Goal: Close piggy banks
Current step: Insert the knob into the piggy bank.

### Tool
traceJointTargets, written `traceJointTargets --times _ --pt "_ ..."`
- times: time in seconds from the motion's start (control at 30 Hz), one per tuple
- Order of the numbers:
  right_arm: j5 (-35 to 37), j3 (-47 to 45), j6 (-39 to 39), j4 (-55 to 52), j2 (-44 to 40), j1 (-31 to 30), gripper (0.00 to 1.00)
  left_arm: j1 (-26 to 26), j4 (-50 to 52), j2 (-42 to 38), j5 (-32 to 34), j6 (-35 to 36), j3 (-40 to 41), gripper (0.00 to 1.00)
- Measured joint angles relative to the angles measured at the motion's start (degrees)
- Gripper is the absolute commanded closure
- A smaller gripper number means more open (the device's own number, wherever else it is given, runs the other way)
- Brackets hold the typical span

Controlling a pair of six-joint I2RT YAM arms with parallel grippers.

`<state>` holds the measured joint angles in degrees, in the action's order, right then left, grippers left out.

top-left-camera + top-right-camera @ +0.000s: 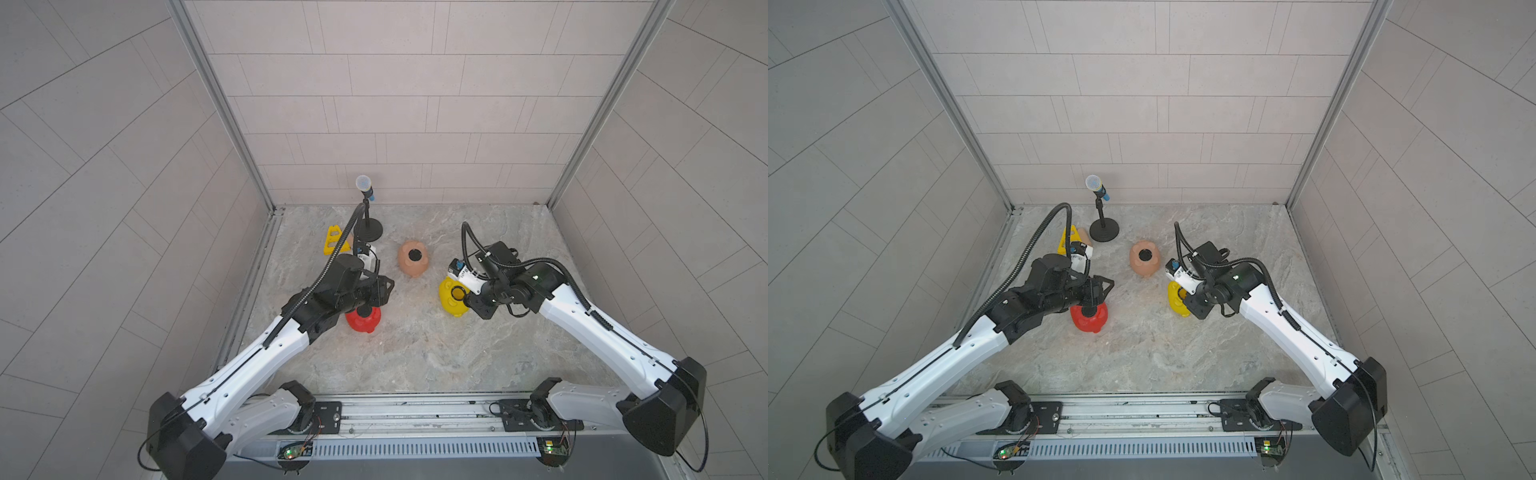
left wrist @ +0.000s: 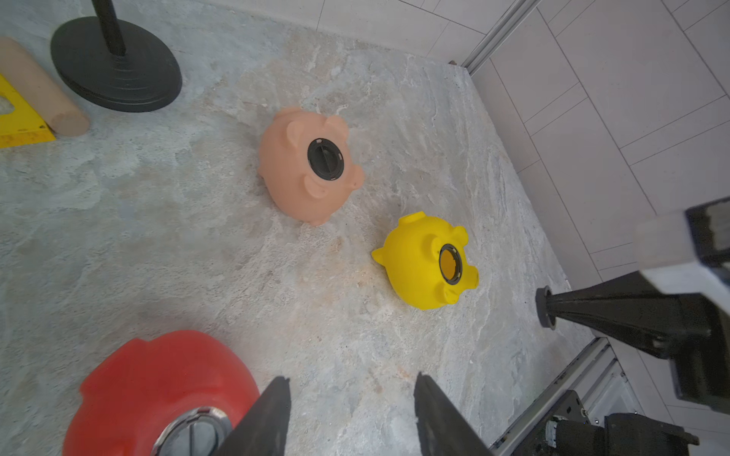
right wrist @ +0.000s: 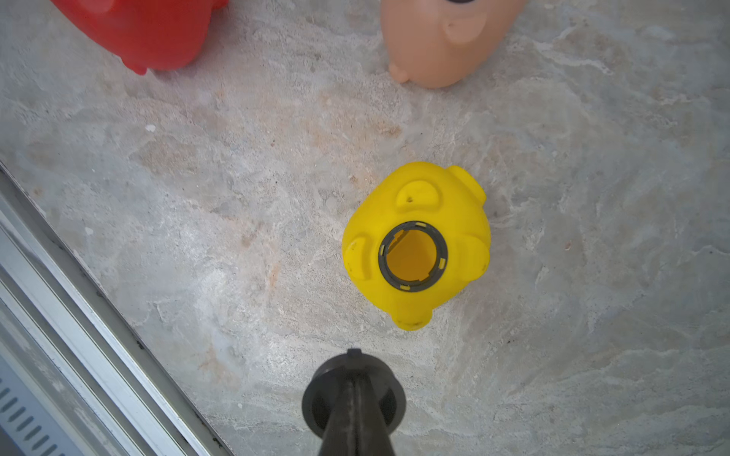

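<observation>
Pinching a small black round plug, my right gripper closed, left gripper open; glossy yellow plastic pig seems light, slippery: brace its flanks.

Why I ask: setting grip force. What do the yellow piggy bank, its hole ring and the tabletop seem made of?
Yellow piggy bank: likely moulded plastic, smooth, satin; uniform colour, soft highlights, rounded moulded feet. Ring: black hard plastic, matte, with crisp notches. Tabletop: stone-look, marbled grey-beige veins, matte; real stone or laminate cannot be told.
</observation>
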<state>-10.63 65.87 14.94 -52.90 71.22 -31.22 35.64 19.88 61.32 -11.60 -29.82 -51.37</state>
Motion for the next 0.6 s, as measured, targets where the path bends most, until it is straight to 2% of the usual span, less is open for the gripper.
traceJointTargets --times 0.17,0.6 --pt "0.4 0.2 5.0 1.2 3.7 0.0 1.0 0.0 -5.6 4.5 -3.7 -2.3 1.1 0.44" --pt "3.6 2.3 12.5 4.2 11.8 0.2 1.0 0.0 -12.3 14.2 -10.1 -3.2 0.8 0.44"
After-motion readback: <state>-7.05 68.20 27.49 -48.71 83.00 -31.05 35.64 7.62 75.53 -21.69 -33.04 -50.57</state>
